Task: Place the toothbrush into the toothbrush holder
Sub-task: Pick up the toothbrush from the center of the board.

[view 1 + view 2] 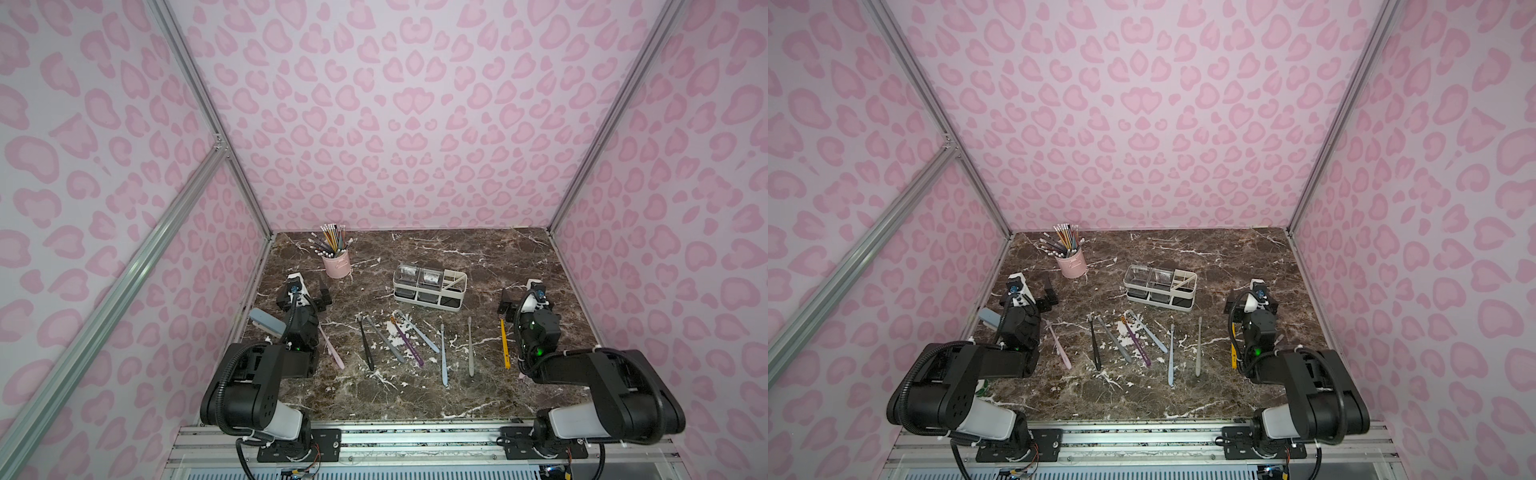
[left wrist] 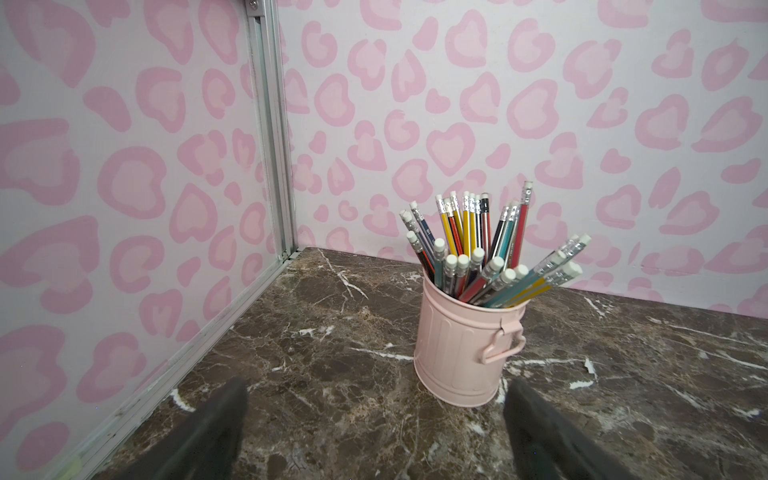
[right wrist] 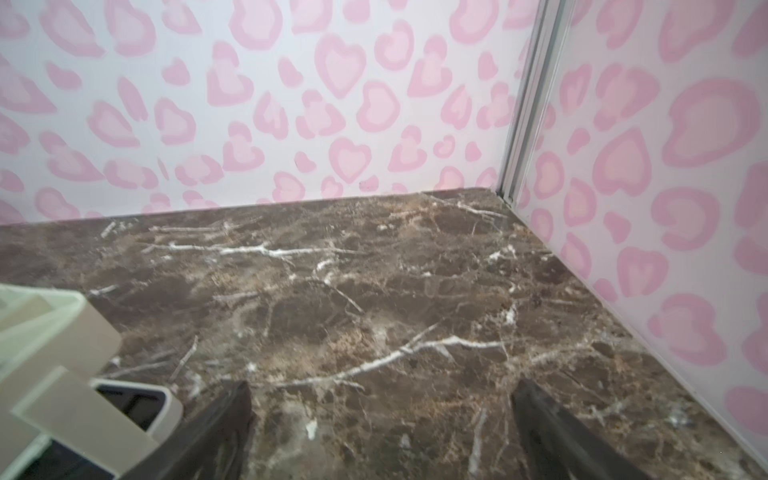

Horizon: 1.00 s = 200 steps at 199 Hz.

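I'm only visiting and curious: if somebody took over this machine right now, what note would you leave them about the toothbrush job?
Left pincer: open, empty, facing the pink pencil cup.
Right pincer: open, empty, near the toothbrush holder, at its slotted end, not touching it.
Toothbrushes: several lie flat in a row on the table, on the arms' side of the holder.
Done: nothing grasped yet.
To do: pick up a toothbrush and stand it in the slotted compartment.

The black left arm (image 1: 257, 382) and right arm (image 1: 615, 386) are fitted with white base links (image 1: 286, 417), ribbed black cables (image 1: 231, 358) and green lights (image 1: 539, 351).
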Available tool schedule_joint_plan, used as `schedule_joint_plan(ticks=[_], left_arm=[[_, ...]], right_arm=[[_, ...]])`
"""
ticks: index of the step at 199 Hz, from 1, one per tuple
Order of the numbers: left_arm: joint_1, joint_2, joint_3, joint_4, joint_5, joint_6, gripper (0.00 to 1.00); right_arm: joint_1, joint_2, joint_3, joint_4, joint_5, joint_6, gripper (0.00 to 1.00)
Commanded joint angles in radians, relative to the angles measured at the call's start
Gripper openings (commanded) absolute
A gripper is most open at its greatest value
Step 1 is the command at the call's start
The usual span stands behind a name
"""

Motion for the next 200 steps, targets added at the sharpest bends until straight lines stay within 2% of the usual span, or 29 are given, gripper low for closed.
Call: schedule_joint_plan(ticks=[1,14,19,34,49,58,66,77,95,105,114,131,141,149,154,169,200], left_arm=[[-0.005,-0.042,0.079,-0.127,-0.045,-0.007,0.98],[-0.022,-0.071,0.127,-0.231,-0.055,0.011,0.98],[-0.031,-0.084,0.136,-0.255,-0.062,0.021,0.98],[-0.050,-0.137,0.156,-0.317,-0.078,0.024,0.98],[-0.058,-0.188,0.190,-0.415,-0.102,-0.046,0.98],[-0.068,-0.212,0.227,-0.479,-0.078,-0.064,0.98],[-0.079,-0.232,0.258,-0.536,-0.034,-0.052,0.98],[-0.097,-0.243,0.357,-0.701,0.001,-0.061,0.98],[-0.102,-0.195,0.533,-0.966,-0.052,-0.205,0.98],[-0.102,-0.154,0.624,-1.088,-0.053,-0.244,0.98],[-0.102,-0.150,0.640,-1.096,-0.029,-0.263,0.98],[-0.101,-0.239,0.559,-1.016,0.028,-0.312,0.98],[-0.101,-0.297,0.526,-1.057,-0.059,-0.423,0.98],[-0.100,-0.333,0.515,-1.133,-0.196,-0.524,0.97],[-0.093,-0.350,0.510,-1.162,-0.244,-0.578,0.97],[-0.071,-0.364,0.502,-1.148,-0.168,-0.513,0.97],[-0.077,-0.315,0.619,-1.312,-0.099,-0.540,0.97]], right_arm=[[-0.006,-0.114,0.123,-0.331,0.145,0.152,1.00],[-0.006,-0.152,0.198,-0.493,0.056,0.124,1.00],[0.005,-0.160,0.204,-0.508,0.069,0.132,1.00],[0.014,-0.230,0.127,-0.389,0.021,0.158,1.00],[0.009,-0.303,0.034,-0.237,-0.057,0.202,1.00],[0.006,-0.332,0.020,-0.226,-0.066,0.240,1.00],[0.003,-0.354,0.036,-0.298,-0.015,0.310,1.00],[-0.027,-0.370,0.060,-0.364,-0.046,0.346,1.00],[-0.084,-0.394,0.055,-0.403,-0.074,0.497,1.00],[-0.094,-0.412,0.037,-0.378,-0.102,0.495,1.00],[-0.095,-0.427,0.022,-0.355,-0.117,0.480,1.00],[-0.095,-0.448,0.010,-0.331,-0.144,0.489,1.00],[-0.092,-0.450,0.007,-0.314,-0.160,0.495,1.00],[-0.092,-0.450,0.007,-0.306,-0.166,0.500,1.00],[-0.091,-0.451,0.008,-0.307,-0.166,0.504,1.00],[-0.091,-0.449,0.009,-0.307,-0.169,0.522,1.00],[-0.090,-0.423,0.036,-0.369,-0.187,0.574,1.00]])
